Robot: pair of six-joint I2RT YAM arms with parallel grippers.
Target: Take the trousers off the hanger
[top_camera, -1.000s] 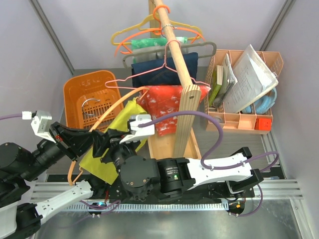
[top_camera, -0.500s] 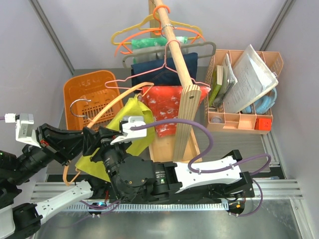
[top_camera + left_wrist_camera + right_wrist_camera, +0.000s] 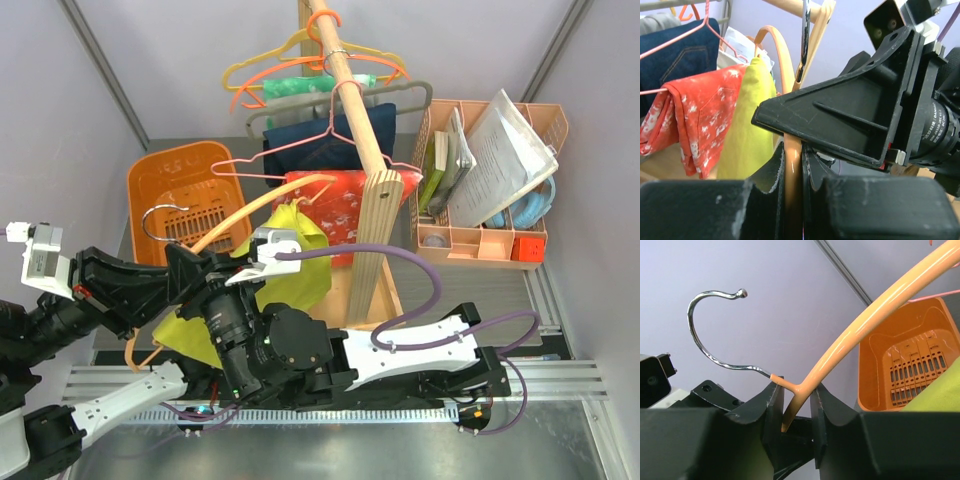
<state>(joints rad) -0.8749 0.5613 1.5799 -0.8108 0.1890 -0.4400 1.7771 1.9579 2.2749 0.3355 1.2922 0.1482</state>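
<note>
Jaws on the left clamp the hanger (image 3: 792, 165); right jaws straddle it, grip unclear.

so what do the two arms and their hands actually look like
The left arm and right arm are black jointed barrels with white link covers. A purple cable loops over the right one, and one motor barrel carries white lettering. The left hand and right hand are black angular plastic, lightly scuffed.

A robot test booth: plain lilac walls (image 3: 180, 60) close in a tabletop (image 3: 490, 288) holding a wooden clothes rail (image 3: 356, 100), orange basket (image 3: 160, 180), desk organizer (image 3: 482, 242).
</note>
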